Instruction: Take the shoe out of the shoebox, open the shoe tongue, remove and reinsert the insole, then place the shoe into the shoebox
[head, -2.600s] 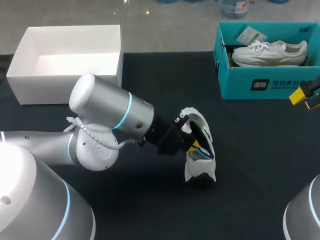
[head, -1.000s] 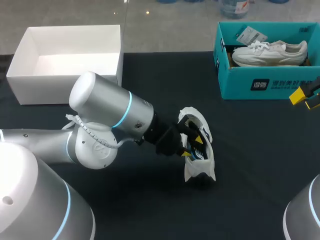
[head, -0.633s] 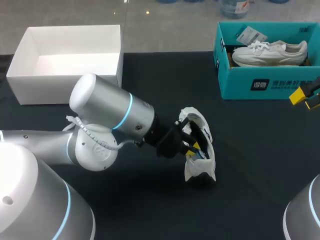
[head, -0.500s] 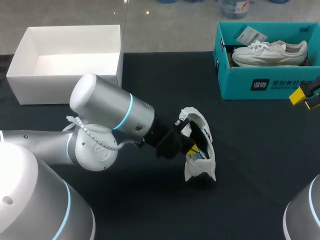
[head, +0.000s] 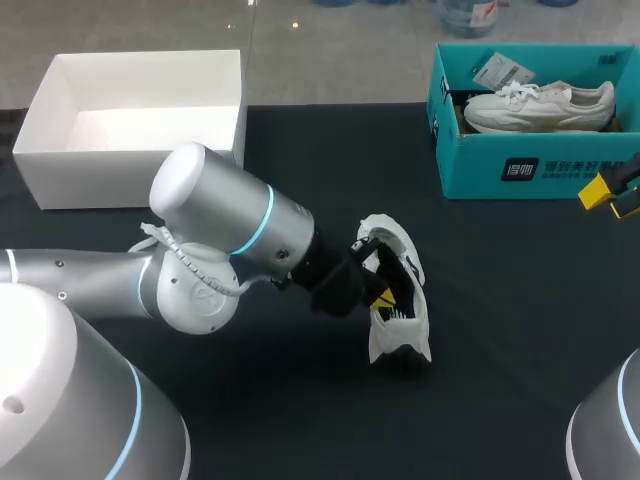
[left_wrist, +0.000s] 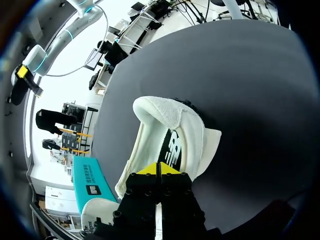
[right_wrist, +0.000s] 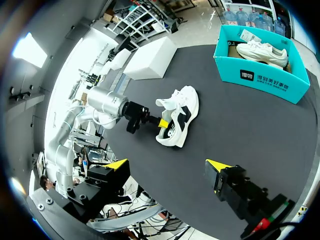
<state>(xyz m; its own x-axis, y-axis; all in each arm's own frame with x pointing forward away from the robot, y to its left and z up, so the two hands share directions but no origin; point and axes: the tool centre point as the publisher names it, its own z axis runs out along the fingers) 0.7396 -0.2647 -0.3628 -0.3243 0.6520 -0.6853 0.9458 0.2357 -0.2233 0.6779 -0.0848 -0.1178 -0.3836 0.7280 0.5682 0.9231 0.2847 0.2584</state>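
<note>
A white shoe (head: 400, 315) stands upright in the middle of the black table, also visible in the left wrist view (left_wrist: 170, 117) and the right wrist view (right_wrist: 176, 114). My left gripper (head: 383, 296) reaches into its opening. Its yellow tips (left_wrist: 158, 169) are pressed together on the edge of the dark insole (left_wrist: 171, 150). From the right wrist view the left gripper (right_wrist: 162, 122) shows at the shoe's mouth. My right gripper (head: 612, 195) hangs open at the table's right edge, far from the shoe, with nothing between its fingers (right_wrist: 167, 165).
A teal shoebox (head: 530, 165) at the back right holds a second white shoe (head: 540, 105); both also show in the right wrist view (right_wrist: 260, 79). A white open box (head: 130, 150) stands at the back left.
The left gripper's fingers have closed inside the shoe's opening. The left arm's elbow has shifted slightly right. The shoe and right arm are unmoved.
</note>
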